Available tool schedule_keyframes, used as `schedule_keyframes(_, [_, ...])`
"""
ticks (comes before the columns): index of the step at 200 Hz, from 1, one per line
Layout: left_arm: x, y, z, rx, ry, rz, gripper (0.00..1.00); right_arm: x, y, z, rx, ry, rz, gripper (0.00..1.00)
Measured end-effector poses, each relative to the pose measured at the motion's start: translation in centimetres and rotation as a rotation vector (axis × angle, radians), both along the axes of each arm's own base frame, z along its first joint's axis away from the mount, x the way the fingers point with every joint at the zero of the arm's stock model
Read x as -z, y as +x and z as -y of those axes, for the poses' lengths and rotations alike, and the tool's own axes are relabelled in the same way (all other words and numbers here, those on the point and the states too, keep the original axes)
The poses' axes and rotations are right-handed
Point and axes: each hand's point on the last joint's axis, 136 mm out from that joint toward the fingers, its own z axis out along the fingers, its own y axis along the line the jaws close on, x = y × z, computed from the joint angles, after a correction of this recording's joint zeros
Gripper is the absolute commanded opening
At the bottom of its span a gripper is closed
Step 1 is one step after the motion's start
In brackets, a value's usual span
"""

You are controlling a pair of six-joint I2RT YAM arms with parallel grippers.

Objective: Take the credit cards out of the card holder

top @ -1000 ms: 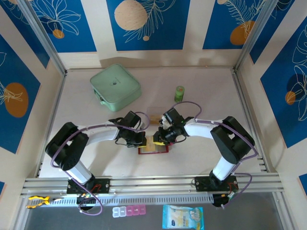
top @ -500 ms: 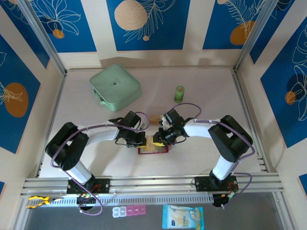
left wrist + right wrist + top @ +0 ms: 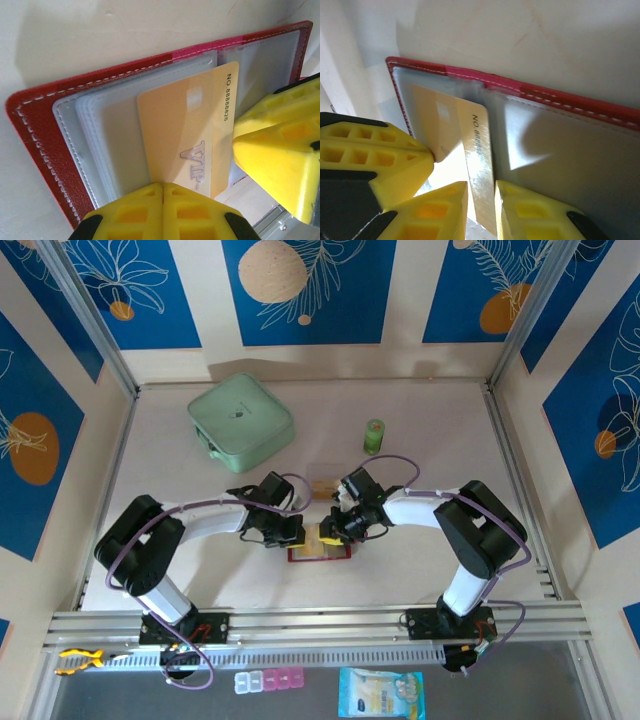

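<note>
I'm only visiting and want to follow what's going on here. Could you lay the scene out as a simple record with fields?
Card holder: red card holder lying open on the table, clear sleeves showing
Card: yellow-orange card marked VIP, partly out of a sleeve
Right gripper: part open around the card's edge
Left gripper: fingers together, at the card's edge
Also on table: mint-green case, small green bottle
Status: card not yet free of the sleeve
</note>
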Motion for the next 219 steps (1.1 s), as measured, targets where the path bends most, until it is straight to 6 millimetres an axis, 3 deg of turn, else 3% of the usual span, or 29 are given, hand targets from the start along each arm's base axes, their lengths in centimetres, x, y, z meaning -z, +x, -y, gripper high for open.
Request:
schedule_keyframes(55, [0.0,0.0,0.0,0.000,0.001,0.000,0.00,0.2,-0.1,-0.4,-0.004,0.026,-0.011,0.21])
schedule_keyframes(116, [0.0,0.0,0.0,0.003,0.000,0.001,0.00,0.3,-0.3,-0.4,0.000,0.046,-0.016,0.11])
schedule_keyframes(160, [0.0,0.0,0.0,0.003,0.000,0.001,0.00,-0.3,-0.2,-0.3,-0.001,0.063,-0.003,0.09])
schedule_keyframes(219, [0.1,0.0,-0.1,0.001,0.006,0.002,0.00,-0.6,-0.1,1.3,-0.002,0.020,0.017,0.09])
